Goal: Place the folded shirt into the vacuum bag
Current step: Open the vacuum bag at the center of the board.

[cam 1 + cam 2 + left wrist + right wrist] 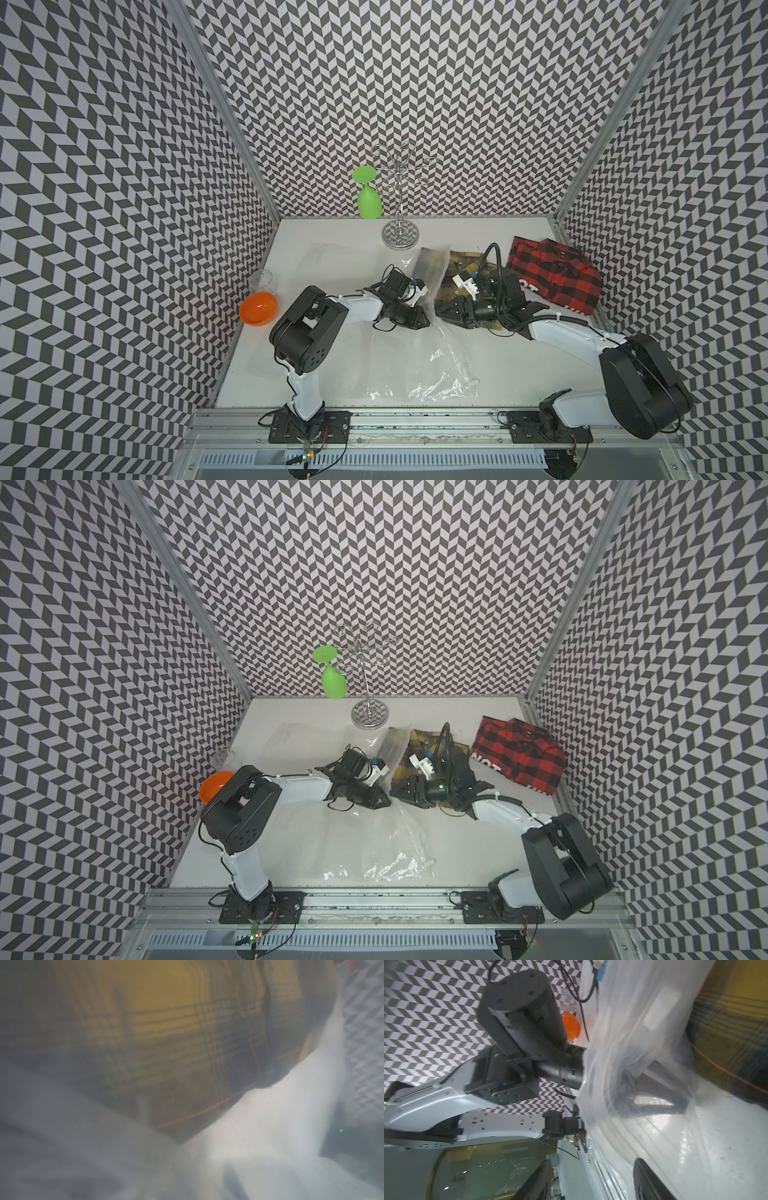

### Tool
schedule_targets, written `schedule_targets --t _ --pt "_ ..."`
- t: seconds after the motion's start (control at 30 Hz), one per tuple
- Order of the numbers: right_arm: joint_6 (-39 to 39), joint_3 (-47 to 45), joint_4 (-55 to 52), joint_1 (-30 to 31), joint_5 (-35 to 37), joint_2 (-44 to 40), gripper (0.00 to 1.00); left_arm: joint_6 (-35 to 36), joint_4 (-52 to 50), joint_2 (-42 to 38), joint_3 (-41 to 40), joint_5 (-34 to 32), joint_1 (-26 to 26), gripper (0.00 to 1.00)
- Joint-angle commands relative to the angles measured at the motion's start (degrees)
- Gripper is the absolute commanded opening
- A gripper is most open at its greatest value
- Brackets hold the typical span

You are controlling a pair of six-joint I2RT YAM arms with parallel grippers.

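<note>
The folded shirt [462, 266], olive-yellow plaid, lies at mid table by the mouth of the vacuum bag [415, 365]. The bag is clear crinkled film stretching toward the front edge. A flap of it [428, 266] rises over the shirt's left side. My left gripper [426, 323] sits low at the shirt's near left corner, wrapped in bag film, its fingers looking closed on the film. Film fogs the left wrist view, where the shirt [166, 1022] and some of the patterned wall show. My right gripper [591, 1182] is open, nothing between its fingers, just right of the left one [444, 309].
A second folded shirt [552, 270], red and black plaid, lies at the back right against the wall. A chrome glass rack [400, 237] with a green wine glass [369, 199] stands at the back. An orange bowl [257, 308] and a clear cup [264, 280] sit at the left wall.
</note>
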Motion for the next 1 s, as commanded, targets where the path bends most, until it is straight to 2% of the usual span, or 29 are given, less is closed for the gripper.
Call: schedule_targets --t 0.0,0.07,0.1,0.13,0.17,0.2,0.23,0.33,0.5,0.6,0.67,0.73,0.83,0.97 --pt "3.08 -0.66 7.09 0.38 -6.49 -1.78 0.66 0.01 -1.77 2.68 -0.56 -2.71 0.1 0.24" --pt "-2.48 0.15 0.51 0.38 -3.09 -1.0 0.61 -0.15 -1.4 2.78 -0.29 -2.48 0.1 0.24" --pt "-5.88 0.71 -3.48 0.36 -0.8 -0.15 0.54 -0.16 -1.35 2.86 -0.1 -2.44 0.1 0.24" --pt "-7.31 0.78 -5.8 0.49 0.41 0.82 0.49 -0.21 -1.24 3.04 0.14 -2.44 0.1 0.24" --pt "-7.31 0.66 -6.43 0.51 0.41 1.17 0.49 -0.25 -1.24 3.01 0.17 -2.44 0.1 0.24" --pt "-9.43 0.48 -7.18 0.51 4.01 1.6 0.36 -0.25 -1.28 2.99 0.26 -2.43 0.1 0.24" --pt "-10.36 0.67 -8.57 0.5 5.93 1.98 0.33 -0.24 -1.25 3.03 0.3 -2.44 0.1 0.24" --pt "-11.33 0.56 -9.67 0.5 9.66 2.18 0.35 -0.18 -1.44 2.87 0.11 -2.44 0.1 0.24" --pt "-12.15 2.24 -11.84 0.96 18.4 4.29 0.53 -0.14 -1.18 2.68 0.26 -2.0 0.1 0.24" --pt "-12.85 4.26 -12.31 1.6 23.43 5.59 0.54 0.0 -1.23 2.25 0.33 -1.65 0.1 0.24" --pt "-12.46 5.53 -11.97 1.77 24.23 7.11 0.48 0.29 -2.02 1.88 0.86 -1.64 0.1 0.24" --pt "-10.22 5.24 -10.1 1.82 22.97 7.49 0.35 1.09 -4.36 0.89 2.23 -2.15 0.11 0.24" --pt "-6.25 3.51 -7.77 1.27 22.85 4.66 0.21 2.49 -8.66 -2.57 5.14 -4.5 0.52 0.25" --pt "-0.04 1.71 -4.96 -3.24 20.63 0.11 0.12 3.29 -14.07 -7.65 9.73 -7.03 1.59 0.28"
